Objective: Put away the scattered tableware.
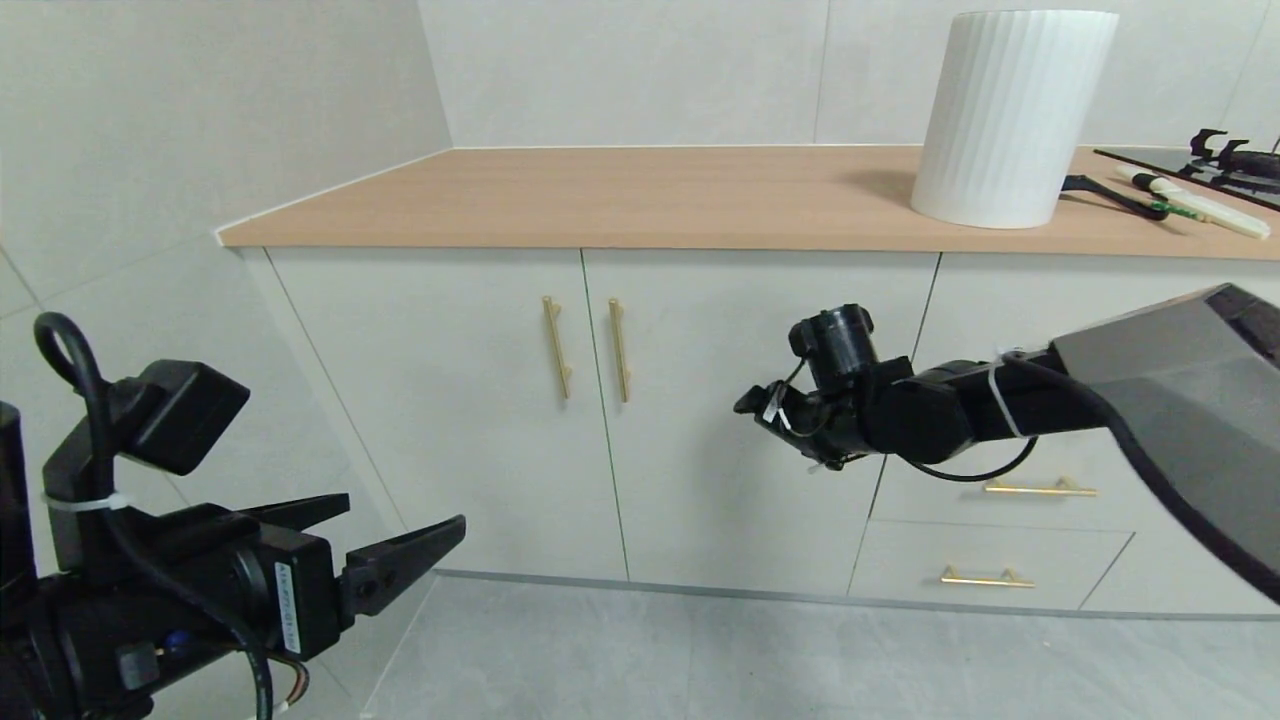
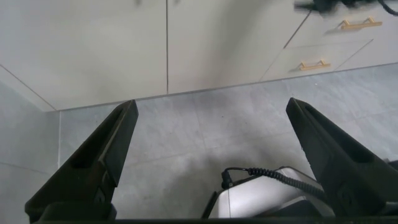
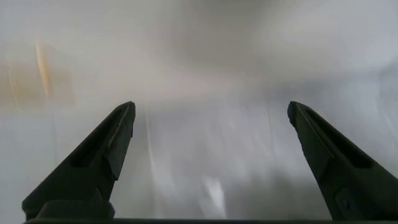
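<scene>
Slim tableware (image 1: 1195,205), one cream piece and one black-handled, lies at the right end of the wood-grain counter (image 1: 600,200), just beside a tall white ribbed container (image 1: 1010,115). Below are smooth pale cabinet doors (image 1: 440,400) with brass bar handles (image 1: 558,345). The left end effector (image 1: 405,512) and right end effector (image 3: 211,106) both hang before the cabinets, fingers spread apart.

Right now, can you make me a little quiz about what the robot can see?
1. True or false: the left claw is holding a spoon.
2. What colour are the cupboard handles? A) gold B) black C) red
3. Fill in: the tall white pot stands on the wooden ____.

Key:
1. False. The claw is open and empty.
2. A
3. counter
</scene>
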Robot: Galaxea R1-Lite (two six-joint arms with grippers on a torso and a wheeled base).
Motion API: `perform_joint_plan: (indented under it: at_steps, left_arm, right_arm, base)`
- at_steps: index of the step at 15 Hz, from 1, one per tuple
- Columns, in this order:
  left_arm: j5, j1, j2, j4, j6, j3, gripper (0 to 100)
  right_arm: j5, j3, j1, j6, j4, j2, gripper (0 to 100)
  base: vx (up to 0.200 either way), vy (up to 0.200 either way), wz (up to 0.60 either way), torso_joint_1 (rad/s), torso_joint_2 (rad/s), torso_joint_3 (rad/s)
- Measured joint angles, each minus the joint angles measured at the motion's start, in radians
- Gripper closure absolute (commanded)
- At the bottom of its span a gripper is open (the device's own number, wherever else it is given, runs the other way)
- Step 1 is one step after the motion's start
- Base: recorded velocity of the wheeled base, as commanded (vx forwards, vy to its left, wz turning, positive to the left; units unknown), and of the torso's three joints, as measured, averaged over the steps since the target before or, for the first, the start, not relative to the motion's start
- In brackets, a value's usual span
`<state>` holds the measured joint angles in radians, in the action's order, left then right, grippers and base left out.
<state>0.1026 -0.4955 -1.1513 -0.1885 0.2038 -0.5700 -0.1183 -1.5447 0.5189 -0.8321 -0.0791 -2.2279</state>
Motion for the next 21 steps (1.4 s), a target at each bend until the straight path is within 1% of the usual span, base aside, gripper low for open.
perform_joint_plan:
  at_steps: [2,3,5,7,9,12,14,16,18,19,21]
  left_arm:
    - [0.0,0.0,0.003,0.0,-0.001,0.0,0]
    - [0.0,0.0,0.006,0.0,-0.001,0.0,0]
    - [0.0,0.0,0.022,0.0,-0.001,-0.006,0]
    - [0.0,0.002,0.046,0.0,-0.001,-0.011,0]
    - [0.002,0.02,0.076,-0.001,-0.003,-0.034,0]
    - [0.004,0.053,0.131,0.002,-0.025,-0.06,0]
    - [0.007,0.068,0.207,0.015,-0.042,-0.059,0]
    - [0.008,0.089,0.297,0.058,-0.05,-0.044,0]
    - [0.007,0.111,0.415,0.148,-0.053,-0.029,0]
    - [0.006,0.127,0.49,0.204,-0.054,-0.021,0]
    - [0.003,0.166,0.636,0.308,-0.06,0.001,0]
  right_arm:
    - [0.121,0.18,0.004,0.108,-0.094,0.106,0]
    - [0.145,0.253,0.008,0.149,-0.154,0.156,0]
    - [0.158,0.368,0.01,0.21,-0.219,0.269,0]
    - [0.149,0.459,0.01,0.261,-0.236,0.398,0]
    - [0.107,0.549,0.01,0.321,-0.245,0.558,0]
    - [0.023,0.677,-0.008,0.435,-0.249,0.801,0]
    - [-0.007,0.771,-0.043,0.512,-0.247,0.98,0]
    - [-0.022,0.876,-0.091,0.572,-0.236,1.161,0]
    - [-0.029,0.962,-0.144,0.62,-0.197,1.349,0]
    - [-0.032,0.999,-0.171,0.641,-0.149,1.458,0]
    - [-0.035,1.042,-0.209,0.688,-0.007,1.672,0]
  base:
    - [0.0,0.0,0.0,0.0,0.0,0.0]
    - [0.0,0.0,0.0,0.0,0.0,0.0]
    - [0.0,0.0,0.0,0.0,0.0,0.0]
    - [0.0,0.0,0.0,0.0,0.0,0.0]
    - [0.0,0.0,0.0,0.0,0.0,0.0]
    - [0.0,0.0,0.0,0.0,0.0,0.0]
    - [0.0,0.0,0.0,0.0,0.0,0.0]
    - [0.0,0.0,0.0,0.0,0.0,0.0]
    - [0.0,0.0,0.0,0.0,0.0,0.0]
    - [0.0,0.0,0.0,0.0,0.0,0.0]
    - [0.0,0.0,0.0,0.0,0.0,0.0]
